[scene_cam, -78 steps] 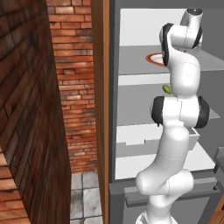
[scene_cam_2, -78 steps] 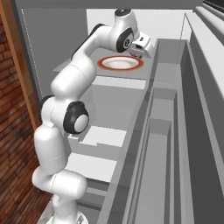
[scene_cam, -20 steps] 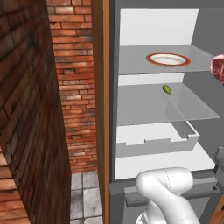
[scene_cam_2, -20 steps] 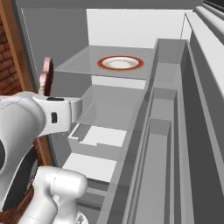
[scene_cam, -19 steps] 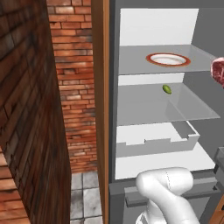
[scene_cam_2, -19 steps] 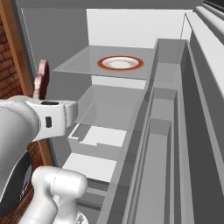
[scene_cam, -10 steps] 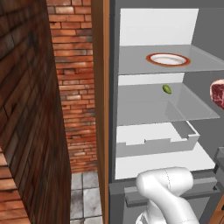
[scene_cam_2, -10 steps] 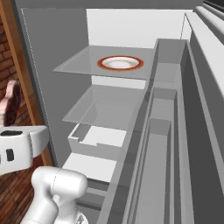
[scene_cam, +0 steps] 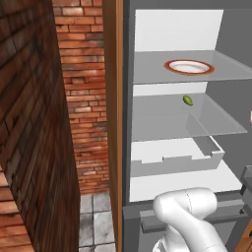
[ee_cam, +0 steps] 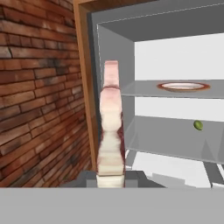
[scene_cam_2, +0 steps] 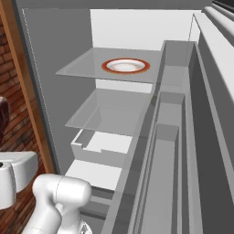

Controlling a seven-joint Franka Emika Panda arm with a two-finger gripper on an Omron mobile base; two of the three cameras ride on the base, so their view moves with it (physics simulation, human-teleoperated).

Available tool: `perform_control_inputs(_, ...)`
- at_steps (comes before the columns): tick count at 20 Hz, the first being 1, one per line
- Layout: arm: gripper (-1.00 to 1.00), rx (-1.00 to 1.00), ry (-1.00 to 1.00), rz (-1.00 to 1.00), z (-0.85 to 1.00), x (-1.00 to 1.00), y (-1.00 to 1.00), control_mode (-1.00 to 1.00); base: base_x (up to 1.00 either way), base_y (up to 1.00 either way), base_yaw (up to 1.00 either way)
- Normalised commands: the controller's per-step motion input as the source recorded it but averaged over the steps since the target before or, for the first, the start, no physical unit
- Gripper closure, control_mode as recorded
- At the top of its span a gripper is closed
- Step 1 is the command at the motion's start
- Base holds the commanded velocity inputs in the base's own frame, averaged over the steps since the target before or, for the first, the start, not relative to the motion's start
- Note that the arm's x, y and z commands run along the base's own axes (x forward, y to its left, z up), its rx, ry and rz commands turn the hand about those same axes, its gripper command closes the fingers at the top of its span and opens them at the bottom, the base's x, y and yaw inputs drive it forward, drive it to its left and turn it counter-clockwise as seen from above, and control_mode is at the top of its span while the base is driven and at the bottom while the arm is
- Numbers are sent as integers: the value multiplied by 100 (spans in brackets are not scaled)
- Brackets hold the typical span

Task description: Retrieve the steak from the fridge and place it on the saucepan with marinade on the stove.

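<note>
The gripper (ee_cam: 110, 181) is clamped on the steak (ee_cam: 110, 127), which stands edge-on straight out from the fingertips, long axis along the approach line, outside the open fridge (ee_cam: 175, 65).

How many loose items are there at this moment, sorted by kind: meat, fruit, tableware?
Meat: 1, the steak, seen edge-on in the hand view, held in the shut pincer
Fruit: 1, the small green fruit on the middle fridge shelf
Tableware: 1, the orange-rimmed plate on the upper shelf
Total: 3
</note>
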Motion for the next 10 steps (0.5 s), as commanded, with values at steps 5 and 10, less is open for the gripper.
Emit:
perform_control_inputs(5,100,0,0,0,0,0,1,-100,0,0,0)
perform_control_inputs(10,100,0,0,0,0,0,0,100,-32,0,0)
